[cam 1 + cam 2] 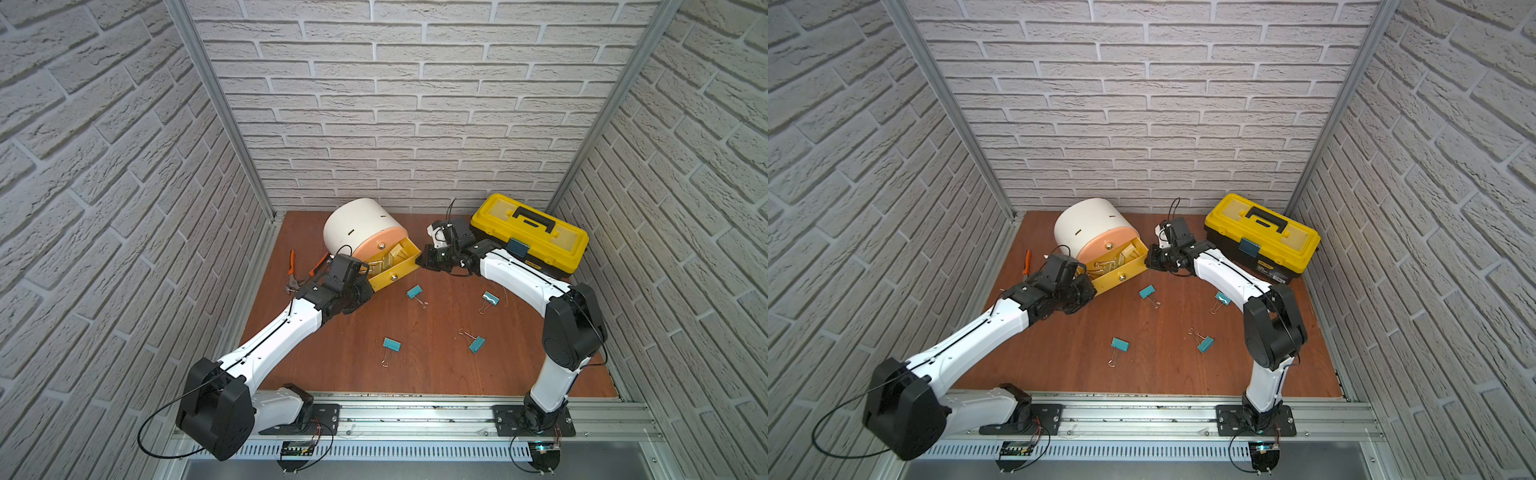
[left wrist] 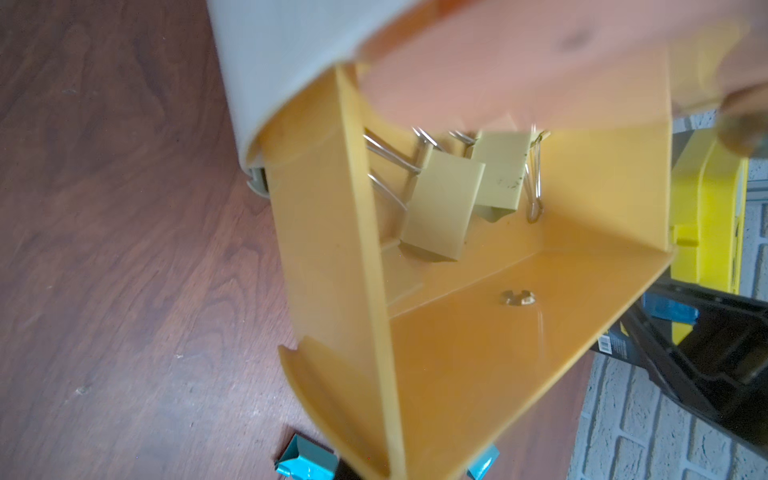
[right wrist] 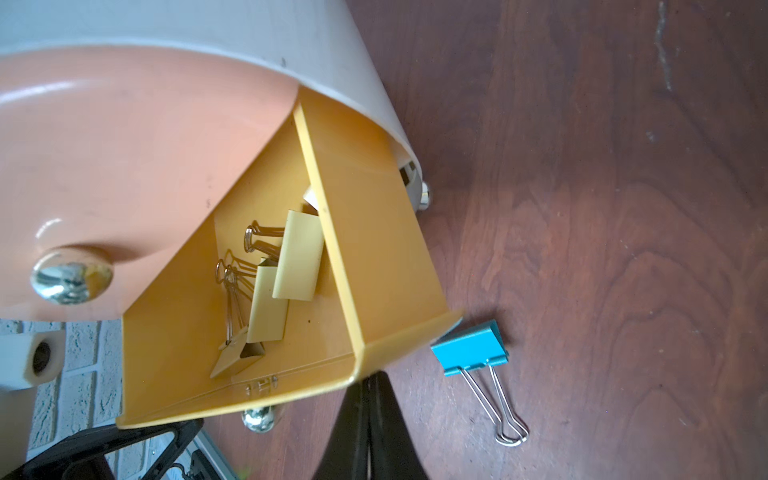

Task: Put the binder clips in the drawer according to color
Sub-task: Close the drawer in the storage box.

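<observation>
Four teal binder clips (image 1: 392, 344) lie scattered mid-tabletop. Beyond them the yellow drawer (image 1: 405, 266) stands pulled out, pale yellow clips (image 3: 299, 262) inside; left jaws together at its left side, right jaws together at its right front corner. Its white cabinet (image 1: 357, 224) sits near the far edge.

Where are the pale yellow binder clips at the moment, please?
Both wrist views show the clips inside the open yellow drawer of the white drum-shaped cabinet, rear left.
</observation>
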